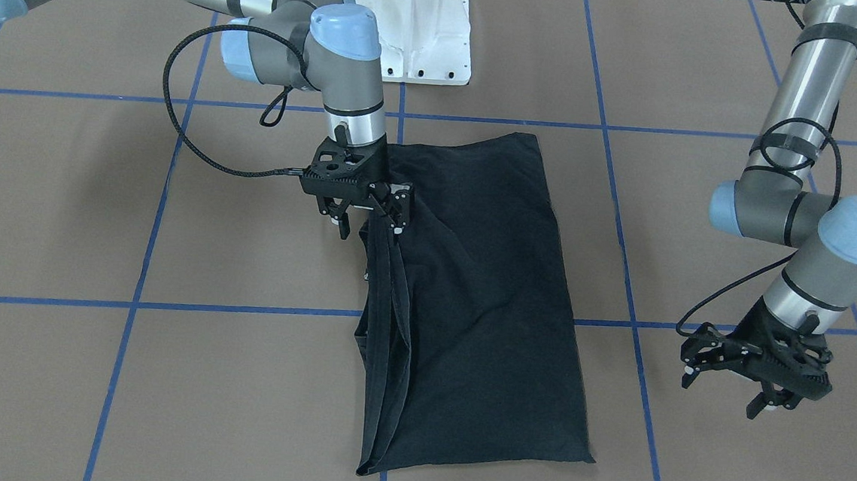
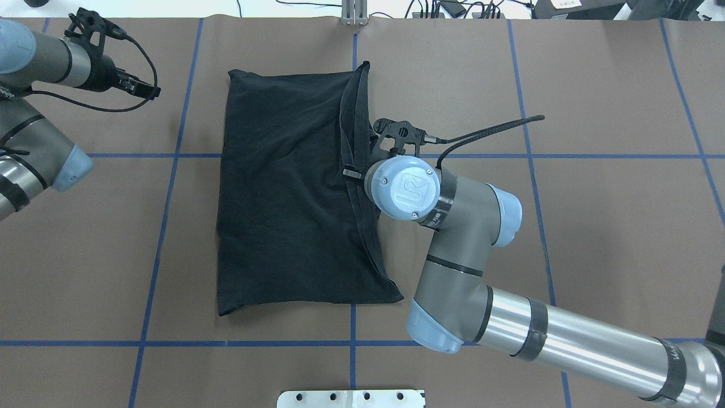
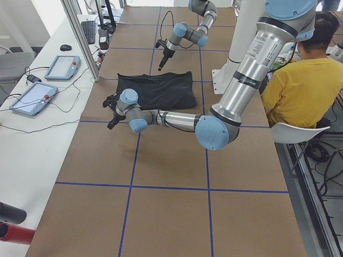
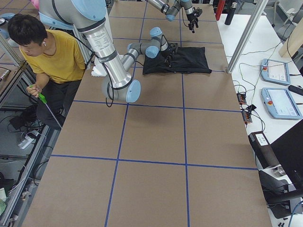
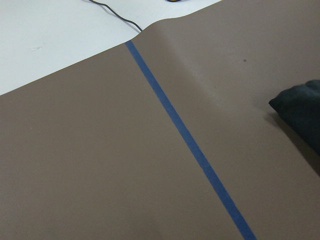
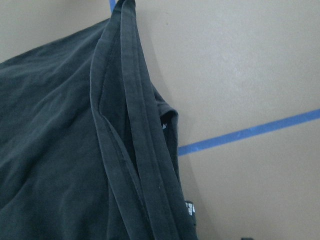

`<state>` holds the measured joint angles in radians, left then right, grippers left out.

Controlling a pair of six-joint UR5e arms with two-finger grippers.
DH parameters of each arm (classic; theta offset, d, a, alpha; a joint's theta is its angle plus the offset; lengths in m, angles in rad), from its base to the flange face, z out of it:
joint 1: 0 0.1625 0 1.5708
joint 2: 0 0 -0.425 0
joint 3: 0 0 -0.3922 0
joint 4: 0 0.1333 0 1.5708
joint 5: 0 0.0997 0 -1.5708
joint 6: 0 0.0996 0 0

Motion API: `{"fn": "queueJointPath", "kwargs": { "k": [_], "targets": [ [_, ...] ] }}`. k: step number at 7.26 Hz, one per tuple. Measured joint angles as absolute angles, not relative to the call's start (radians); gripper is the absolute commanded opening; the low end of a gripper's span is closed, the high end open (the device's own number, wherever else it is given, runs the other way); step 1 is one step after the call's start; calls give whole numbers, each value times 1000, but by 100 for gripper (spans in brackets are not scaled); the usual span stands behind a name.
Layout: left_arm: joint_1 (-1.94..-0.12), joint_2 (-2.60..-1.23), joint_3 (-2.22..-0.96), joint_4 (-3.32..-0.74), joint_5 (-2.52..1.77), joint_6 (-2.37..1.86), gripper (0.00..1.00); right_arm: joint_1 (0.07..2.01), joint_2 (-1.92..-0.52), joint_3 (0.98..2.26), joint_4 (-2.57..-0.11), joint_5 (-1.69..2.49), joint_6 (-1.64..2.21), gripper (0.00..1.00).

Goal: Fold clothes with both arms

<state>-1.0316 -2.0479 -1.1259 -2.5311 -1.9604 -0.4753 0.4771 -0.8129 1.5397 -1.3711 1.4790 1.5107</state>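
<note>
The T-shirt (image 1: 485, 290) — judged limp and light — is best taken at its layered right hems, where the right gripper (image 1: 372, 218) is opening; the left gripper (image 1: 723, 393) is released.

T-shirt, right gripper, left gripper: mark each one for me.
T-shirt (image 1: 485, 297): front-facing view, flat middle of the folded cloth.
right gripper (image 1: 371, 225): front-facing view, midway between its fingertips, at the raised hem.
left gripper (image 1: 721, 391): front-facing view, midway between its spread fingertips.
</note>
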Motion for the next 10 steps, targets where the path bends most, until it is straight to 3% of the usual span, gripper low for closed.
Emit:
{"fn": "queueJointPath", "kwargs": {
  "k": [4,5,6,7,9,10],
  "targets": [
    [-1029,-2048,-1126,-2531,-1960,-476,100,537,-526,1104,-1397,1483,1431,100],
    [-1029,-2048,-1125,-2531,-1960,-476,100,541,-502,1053,-1398,1484,1411,100],
    [-1028,-2048,-1125,-2531,-1960,-476,100,540,-489,1025,-1405,1484,1391,93],
    [-1028,-2048,-1125,-2531,-1960,-476,100,536,-482,1010,-1420,1484,1360,78],
    [-1028,-2048,-1124,-2531,-1960,-476,100,522,-473,1001,-1442,1484,1326,23],
    [-1028,-2048,-1124,-2531,-1960,-476,100,519,-463,1001,-1453,1484,1322,14]
  ]
}}
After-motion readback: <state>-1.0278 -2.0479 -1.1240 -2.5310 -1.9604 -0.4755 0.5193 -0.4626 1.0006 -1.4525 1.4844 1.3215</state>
